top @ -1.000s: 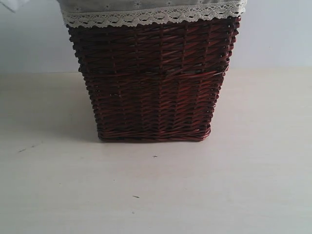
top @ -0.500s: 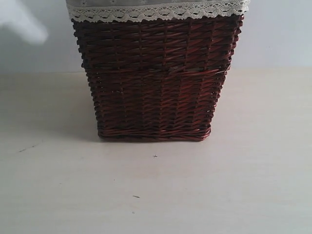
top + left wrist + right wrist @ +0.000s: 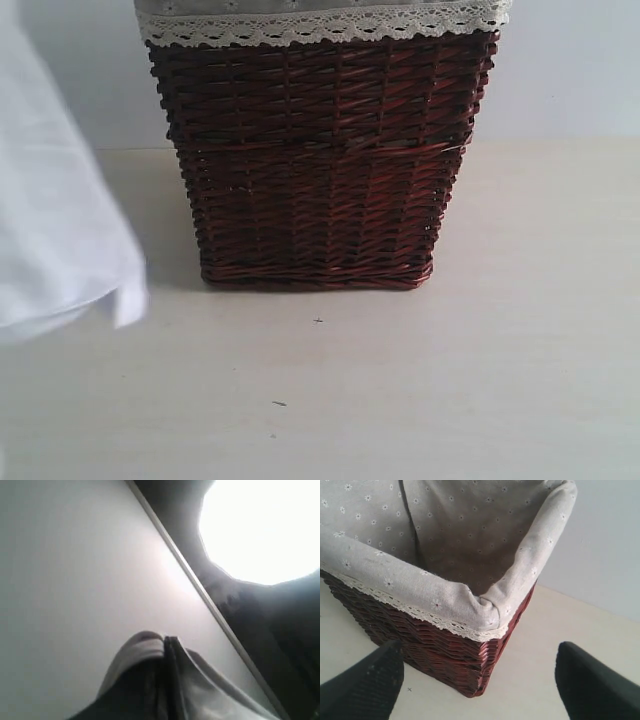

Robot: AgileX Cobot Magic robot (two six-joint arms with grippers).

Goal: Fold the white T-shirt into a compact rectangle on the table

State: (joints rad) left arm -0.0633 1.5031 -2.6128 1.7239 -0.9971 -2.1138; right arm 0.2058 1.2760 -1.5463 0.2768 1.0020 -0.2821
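Nearest in the exterior view, bare table (image 3: 400, 400) is seen, marked only by a few small dark specks. At the left edge of that view the white T-shirt (image 3: 55, 230) appears as a blurred sheet hung in the air, its lower corner lifted clear of the tabletop. Behind it the wicker basket (image 3: 320, 170) is set square on the table, topped by its lace-edged liner (image 3: 320, 25), with a pale wall (image 3: 560, 70) beyond.

The shirt is shown by the exterior view and the left wrist view. The basket's inside is shown only by the right wrist view, where the flowered liner is folded over the rim. There the right gripper (image 3: 479, 670) is seen from above a basket corner, its two dark fingers (image 3: 365, 685) held wide apart and clamped on nothing. In the left wrist view the left gripper (image 3: 165, 680) is pressed together and turned toward a plain wall and a bright light (image 3: 260, 525). The shirt's cloth is pinched there.

A narrow strip of table is seen between the shirt's hanging corner and the basket's left side. Open tabletop is left in front of the basket and to its right.
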